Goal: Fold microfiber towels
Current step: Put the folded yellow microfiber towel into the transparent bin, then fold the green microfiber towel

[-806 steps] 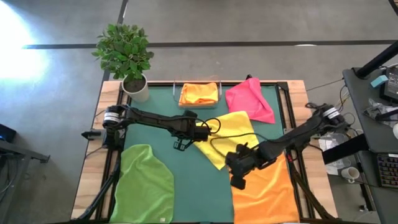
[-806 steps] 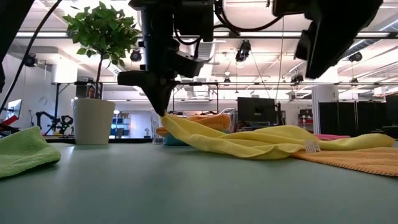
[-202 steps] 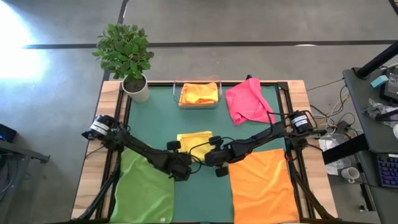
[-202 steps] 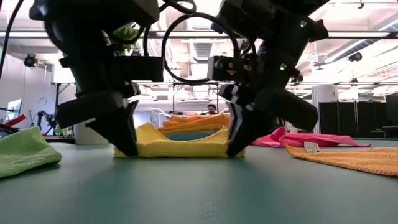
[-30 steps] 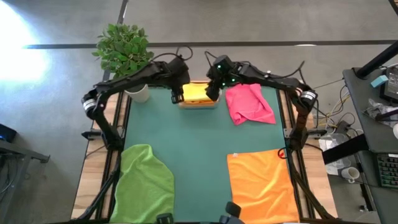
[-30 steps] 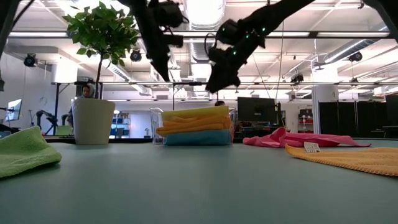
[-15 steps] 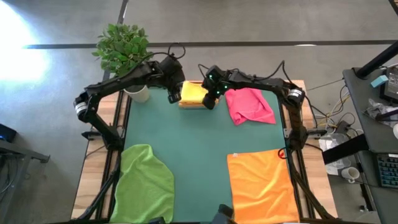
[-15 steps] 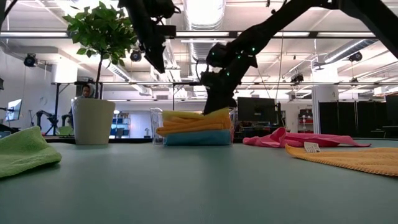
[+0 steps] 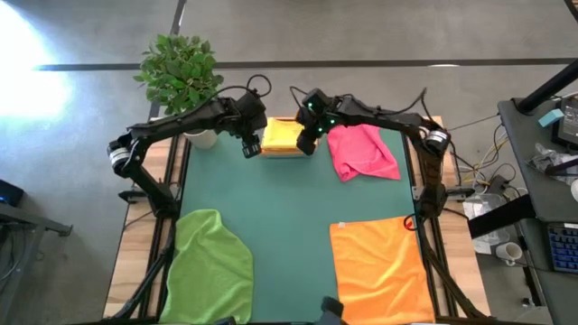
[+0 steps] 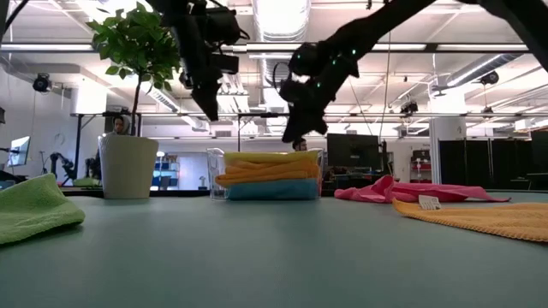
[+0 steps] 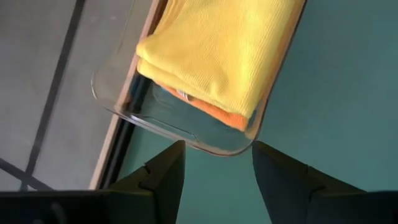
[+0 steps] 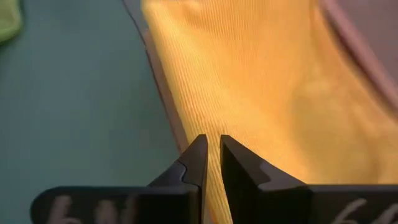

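A clear tray (image 9: 267, 152) stands at the table's far middle. It holds a stack of folded microfiber towels: yellow on top (image 9: 282, 134) (image 10: 272, 157), orange beneath (image 10: 261, 172), light blue at the bottom (image 10: 272, 190). My left gripper (image 9: 250, 146) (image 11: 217, 167) hangs open above the tray's left end. My right gripper (image 9: 307, 143) (image 12: 212, 155) hovers shut just over the yellow towel's right end, with nothing between its fingers. A pink towel (image 9: 362, 152) lies crumpled right of the tray. An orange towel (image 9: 383, 269) and a green towel (image 9: 210, 269) lie spread near the front.
A potted plant (image 9: 185, 77) stands at the far left corner, close behind my left arm. The green mat (image 9: 284, 217) lies bare between the tray and the two front towels. Dark frame rails (image 9: 417, 181) run along both table sides.
My right gripper has shut its fingers, dipped to the right end of the stack in the tray and come up a little again. My left gripper has sunk a little toward the table's near edge at the tray's left end. The stack has stayed put.
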Tool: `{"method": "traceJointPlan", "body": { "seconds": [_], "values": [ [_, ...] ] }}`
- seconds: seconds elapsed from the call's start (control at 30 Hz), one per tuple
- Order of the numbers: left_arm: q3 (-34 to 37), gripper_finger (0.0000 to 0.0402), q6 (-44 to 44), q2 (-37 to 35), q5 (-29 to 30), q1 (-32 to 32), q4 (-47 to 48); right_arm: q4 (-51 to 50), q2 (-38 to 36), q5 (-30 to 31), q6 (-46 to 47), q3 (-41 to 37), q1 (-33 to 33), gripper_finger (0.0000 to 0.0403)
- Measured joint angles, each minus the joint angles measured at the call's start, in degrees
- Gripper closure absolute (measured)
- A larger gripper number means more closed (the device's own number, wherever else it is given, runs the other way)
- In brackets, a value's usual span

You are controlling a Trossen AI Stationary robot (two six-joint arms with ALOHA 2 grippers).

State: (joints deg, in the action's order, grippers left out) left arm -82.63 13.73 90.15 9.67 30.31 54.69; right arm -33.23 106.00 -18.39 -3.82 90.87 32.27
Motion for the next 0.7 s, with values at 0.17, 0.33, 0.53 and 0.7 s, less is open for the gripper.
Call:
{"method": "traceJointPlan", "body": {
  "seconds": [0.17, 0.33, 0.53, 0.7],
  "values": [
    [1.0, 0.0230, -4.1, 0.0, 0.0, -0.4, 1.5, -2.5, -3.6, 0.4, -2.8, 0.4, 0.0, 0.0369],
    [2.6, 0.0230, -6.5, -0.2, -0.1, -2.4, 3.6, -9.2, -8.0, 0.4, -6.6, 0.6, 0.0, 0.0369],
    [4.0, 0.0230, -10.4, -0.3, -0.4, -7.6, 7.1, -15.8, -11.3, 0.4, -8.2, -1.3, -1.2, 0.0369],
    [4.9, 0.0230, -13.0, -0.4, -1.6, -12.5, 8.8, -17.3, -14.6, 0.4, -7.7, -6.4, -3.6, 0.0369]
  ]
}}
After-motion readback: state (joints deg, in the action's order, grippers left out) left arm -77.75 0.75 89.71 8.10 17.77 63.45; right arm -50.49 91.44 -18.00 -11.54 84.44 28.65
